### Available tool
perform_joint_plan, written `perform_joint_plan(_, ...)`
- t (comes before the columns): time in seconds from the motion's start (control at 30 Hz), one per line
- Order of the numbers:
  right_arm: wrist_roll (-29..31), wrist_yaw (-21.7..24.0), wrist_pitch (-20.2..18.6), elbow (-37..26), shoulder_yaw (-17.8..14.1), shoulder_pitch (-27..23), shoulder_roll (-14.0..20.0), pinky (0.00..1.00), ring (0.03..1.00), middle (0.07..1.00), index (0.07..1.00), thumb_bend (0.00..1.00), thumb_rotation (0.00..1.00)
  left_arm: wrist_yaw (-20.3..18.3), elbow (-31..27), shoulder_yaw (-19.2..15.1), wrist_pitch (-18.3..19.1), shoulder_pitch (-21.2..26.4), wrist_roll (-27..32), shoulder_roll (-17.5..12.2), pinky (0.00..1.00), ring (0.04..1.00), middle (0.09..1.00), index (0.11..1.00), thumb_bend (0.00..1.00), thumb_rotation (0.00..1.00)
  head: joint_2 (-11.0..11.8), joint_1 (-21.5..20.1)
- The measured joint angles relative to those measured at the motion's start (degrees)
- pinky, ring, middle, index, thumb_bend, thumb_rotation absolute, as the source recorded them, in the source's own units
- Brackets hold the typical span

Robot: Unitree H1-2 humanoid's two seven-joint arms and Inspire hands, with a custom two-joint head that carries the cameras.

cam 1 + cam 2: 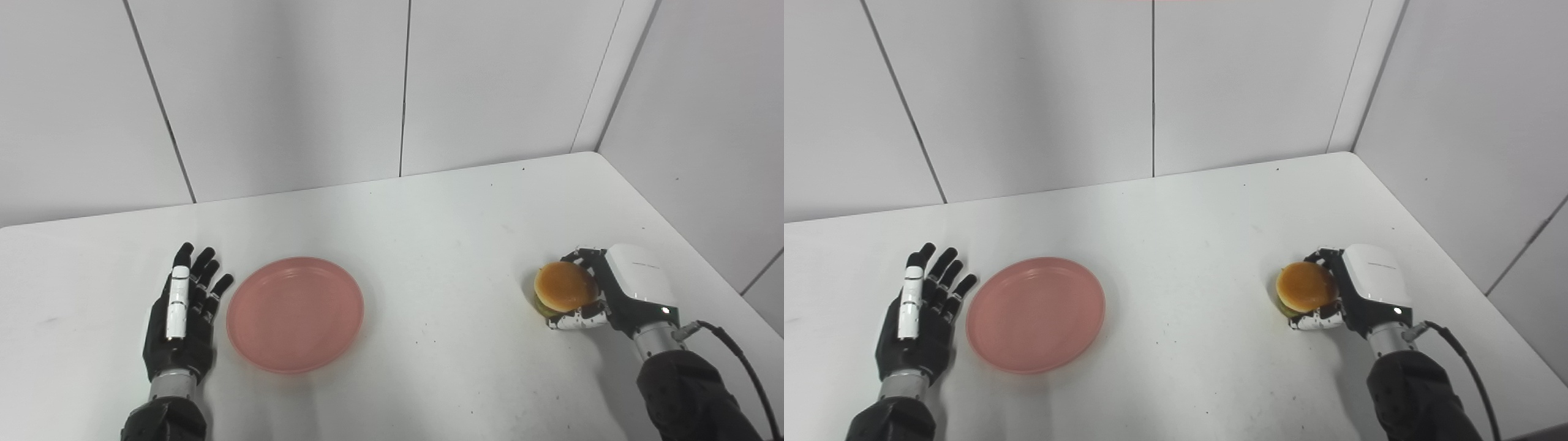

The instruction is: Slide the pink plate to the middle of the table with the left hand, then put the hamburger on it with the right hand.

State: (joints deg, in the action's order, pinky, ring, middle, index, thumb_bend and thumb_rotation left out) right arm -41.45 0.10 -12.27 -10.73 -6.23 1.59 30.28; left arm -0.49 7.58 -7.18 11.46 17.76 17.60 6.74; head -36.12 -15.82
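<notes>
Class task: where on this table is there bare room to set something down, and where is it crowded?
Free: the white table between the round pink plate and the hamburger in the right hand, plus the far strip by the wall. Crowded: the left hand beside the plate's rim.

Right hand [1350, 294] wrapped around the hamburger [1304, 288].
Left hand [922, 312] lies spread just beside the pink plate [1035, 315].

A: How's my feed lit?
B: Bright and even from overhead. I see only soft, faint shadows on the table [429, 233] beneath the plate [295, 313] and burger [565, 286]. Focus is sharp, without glare or blur.
</notes>
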Motion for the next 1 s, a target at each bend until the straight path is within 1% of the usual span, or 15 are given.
perform_joint_plan(0.07,1.8,0.0,1.0,-0.1,-0.2,0.4,0.0,0.28,0.349,0.442,0.517,0.52,0.01,0.0,0.0,0.1,0.0,0.0,-0.3,0.0,0.82,0.920,0.877,0.905,0.63,0.65,0.1,0.7)
perform_joint_plan(0.13,4.1,0.0,3.1,-0.4,-0.3,0.8,0.0,0.27,0.339,0.436,0.520,0.52,0.00,0.0,0.0,0.4,-0.1,0.0,-0.6,0.0,0.81,0.911,0.869,0.898,0.63,0.65,0.1,1.5)
perform_joint_plan(0.23,8.3,0.0,6.2,-1.3,-1.0,0.8,-0.2,0.30,0.370,0.451,0.518,0.52,0.00,0.0,0.1,0.6,-0.1,0.0,-1.2,0.0,0.80,0.910,0.869,0.890,0.64,0.65,0.3,2.0)
perform_joint_plan(0.3,10.8,0.2,6.6,-3.2,-1.6,0.2,-0.3,0.32,0.394,0.464,0.510,0.52,0.01,0.0,0.2,0.6,-0.2,0.0,-1.3,0.0,0.80,0.906,0.865,0.885,0.65,0.64,0.5,2.8)
perform_joint_plan(0.4,12.6,1.5,6.5,-6.6,-1.7,-1.8,-0.5,0.31,0.378,0.451,0.522,0.52,0.01,0.1,0.5,0.6,-0.5,0.1,-1.6,0.2,0.80,0.894,0.849,0.876,0.65,0.62,1.1,4.2)
perform_joint_plan(0.43,13.0,1.9,6.5,-7.3,-1.7,-2.7,-0.6,0.31,0.373,0.449,0.523,0.52,0.01,0.1,0.7,0.7,-0.6,0.2,-1.7,0.4,0.80,0.887,0.840,0.868,0.64,0.62,1.4,5.3)
perform_joint_plan(0.5,13.5,2.7,6.4,-8.1,-1.4,-4.5,-0.9,0.31,0.371,0.448,0.524,0.52,0.01,0.5,1.3,0.7,-1.2,0.5,-1.9,1.2,0.80,0.879,0.838,0.866,0.63,0.63,1.8,6.5)
perform_joint_plan(0.6,13.5,4.3,6.2,-8.6,-0.2,-7.0,-1.7,0.31,0.372,0.447,0.527,0.52,0.01,0.9,2.1,1.2,-2.2,0.7,-2.9,2.1,0.83,0.899,0.855,0.886,0.61,0.63,2.0,7.5)
perform_joint_plan(0.63,13.5,4.6,6.2,-8.7,0.4,-7.7,-2.1,0.31,0.377,0.447,0.528,0.52,0.00,0.9,2.3,1.3,-2.3,0.8,-3.0,2.2,0.83,0.902,0.856,0.887,0.61,0.63,2.5,8.8)
perform_joint_plan(0.73,13.5,5.7,6.2,-9.3,1.9,-9.0,-2.9,0.33,0.390,0.450,0.526,0.52,0.00,1.0,3.5,1.9,-3.0,1.4,-3.6,2.4,0.82,0.900,0.858,0.884,0.61,0.65,2.8,10.0)
perform_joint_plan(0.83,13.5,5.8,6.7,-9.6,3.8,-10.5,-4.3,0.33,0.390,0.445,0.525,0.52,0.00,1.4,4.3,2.6,-4.2,1.5,-5.0,2.5,0.80,0.897,0.856,0.894,0.64,0.68,3.1,13.1)
perform_joint_plan(0.87,13.3,5.8,6.8,-9.6,4.9,-11.2,-4.8,0.33,0.389,0.444,0.525,0.52,0.00,1.4,4.8,2.9,-4.6,1.6,-5.6,2.7,0.80,0.896,0.855,0.896,0.64,0.68,3.3,14.8)
perform_joint_plan(0.93,12.1,6.2,6.9,-9.6,6.4,-12.0,-5.2,0.33,0.389,0.444,0.525,0.52,0.00,1.6,5.5,3.1,-5.2,1.9,-5.8,3.2,0.80,0.894,0.855,0.902,0.65,0.68,3.3,14.9)
perform_joint_plan(0.97,11.0,6.6,6.8,-9.7,7.3,-12.5,-5.5,0.33,0.388,0.444,0.526,0.52,0.00,1.7,5.8,3.1,-5.6,2.0,-5.9,3.5,0.81,0.894,0.856,0.905,0.65,0.68,3.5,16.2)
perform_joint_plan(1.0,9.7,6.9,6.8,-10.1,8.4,-13.2,-5.9,0.33,0.385,0.443,0.526,0.52,0.00,1.7,6.3,3.1,-6.3,2.1,-6.1,4.0,0.81,0.898,0.863,0.910,0.65,0.68,3.5,16.4)
